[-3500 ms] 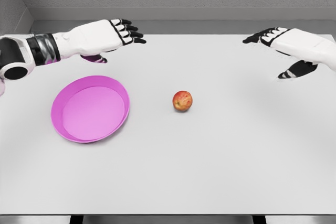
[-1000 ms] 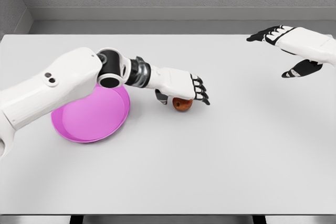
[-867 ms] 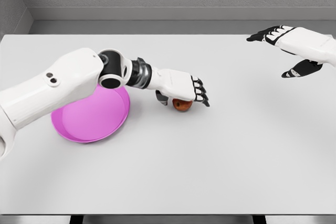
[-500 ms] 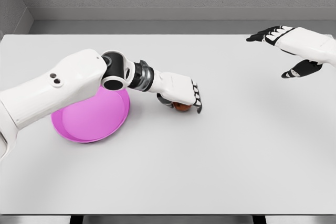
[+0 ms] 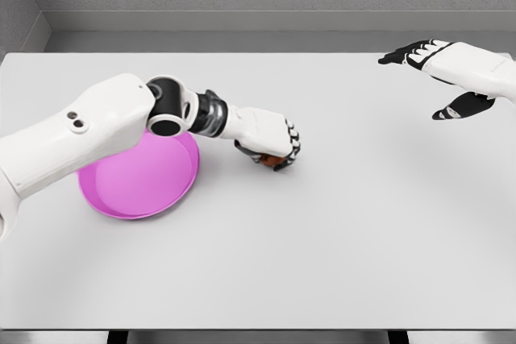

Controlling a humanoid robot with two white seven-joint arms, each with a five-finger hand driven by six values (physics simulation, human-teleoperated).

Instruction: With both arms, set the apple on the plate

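A white table [image 5: 339,231] is seen from above. Near its middle, the left hand [image 5: 270,141] is closed around the apple [image 5: 274,159], which is almost wholly covered by the curled fingers [image 5: 290,141]; only a sliver of red is seen beneath them, low against the tabletop. Just to the left, a pink plate [image 5: 129,191] is laid flat, partly overlapped by the left arm. At the far right, the right hand [image 5: 451,78] is held above the table, its fingers spread and nothing grasped.
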